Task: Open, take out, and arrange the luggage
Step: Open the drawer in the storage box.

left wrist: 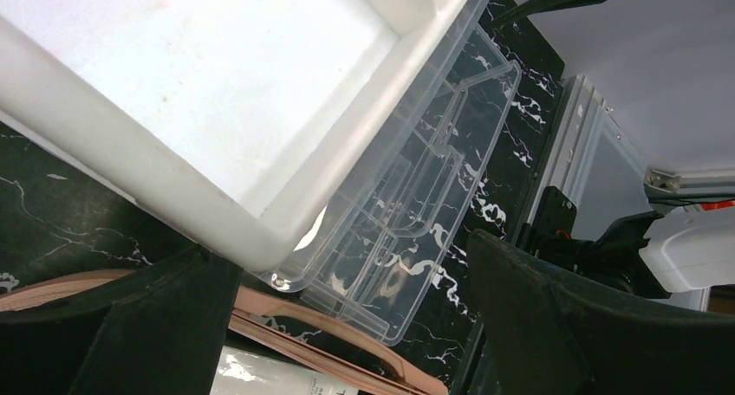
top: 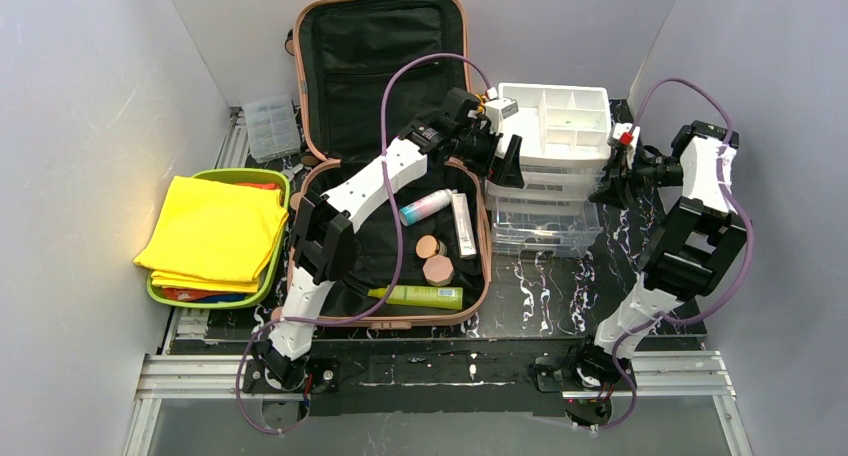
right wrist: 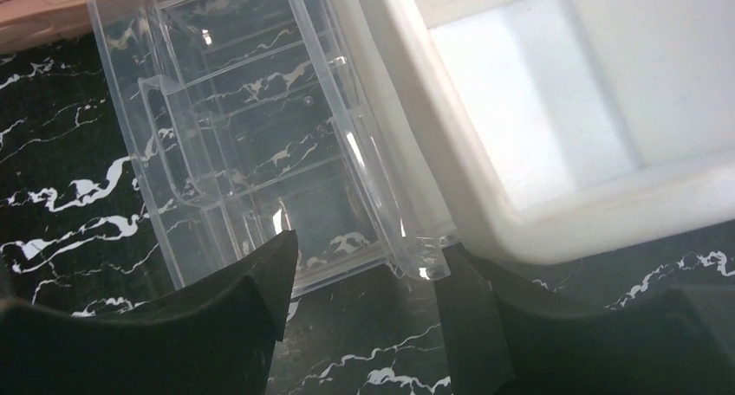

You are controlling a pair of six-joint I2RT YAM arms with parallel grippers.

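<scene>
Workspace seen from above, read from left to right. Lime-green tray (top: pixel 228 173) carries a folded yellow cloth (top: pixel 215 231) and stands just beside the luggage (top: pixel 370 66). The luggage lies open at the middle of the black marbled desk (top: pixel 540 296), its lid propped toward the back wall. Its base holds a green bottle (top: pixel 420 296), a white tube (top: pixel 463 226) and two round compacts (top: pixel 437 268).

Left arm reaches diagonally across that base. The left pincer (top: pixel 500 156) is fully released, jaws spread wide at the left edge of the white organizer tray (top: pixel 556 86), with nothing held. That tray rests on a clear drawer unit (top: pixel 540 221), just right of the luggage rim. Right pincer (top: pixel 612 184) sits at the unit's right side, jaws apart. In the wrist view a corner of clear plastic lies between them; whether a pad touches it cannot be told.

Hazards, judged from this layout:
- (a) A push from either side is likely to slide the white tray off the drawers, since nothing visible fastens it.
- (b) A squeeze on the thin clear wall may tug a drawer out or tip the stack.
- (c) A drop of the left arm may strike the luggage rim or scatter the toiletries below.
- (d) Both arms converging on one unit risks a pincer collision.
</scene>
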